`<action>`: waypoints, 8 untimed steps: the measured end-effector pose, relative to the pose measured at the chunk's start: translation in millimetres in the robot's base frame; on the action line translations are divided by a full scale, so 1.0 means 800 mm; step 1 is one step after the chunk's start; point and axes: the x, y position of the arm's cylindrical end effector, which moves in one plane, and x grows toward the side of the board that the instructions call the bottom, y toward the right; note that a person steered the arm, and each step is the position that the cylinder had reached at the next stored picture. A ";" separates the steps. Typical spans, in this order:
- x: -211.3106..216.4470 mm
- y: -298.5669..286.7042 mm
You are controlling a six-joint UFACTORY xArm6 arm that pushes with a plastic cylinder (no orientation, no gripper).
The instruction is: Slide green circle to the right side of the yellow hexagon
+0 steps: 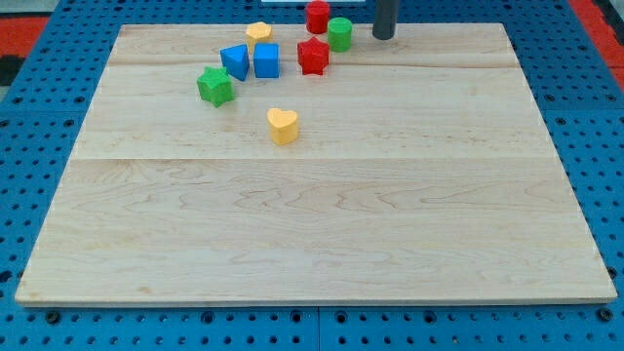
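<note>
The green circle (339, 34) stands near the board's top edge, just right of a red cylinder (317, 17) and above right of a red star (313, 56). The yellow hexagon (258, 34) sits further to the view's left, above the two blue blocks. My tip (384, 37) is on the board a short way to the right of the green circle, apart from it, at about the same height in the view.
A blue triangle-like block (234, 60) and a blue cube (266, 60) sit below the yellow hexagon. A green star (215, 86) lies to their lower left. A yellow heart (283, 126) lies below the group. The wooden board (312, 244) rests on a blue pegboard.
</note>
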 end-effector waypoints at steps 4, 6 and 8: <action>0.000 -0.107; 0.000 -0.124; 0.000 -0.080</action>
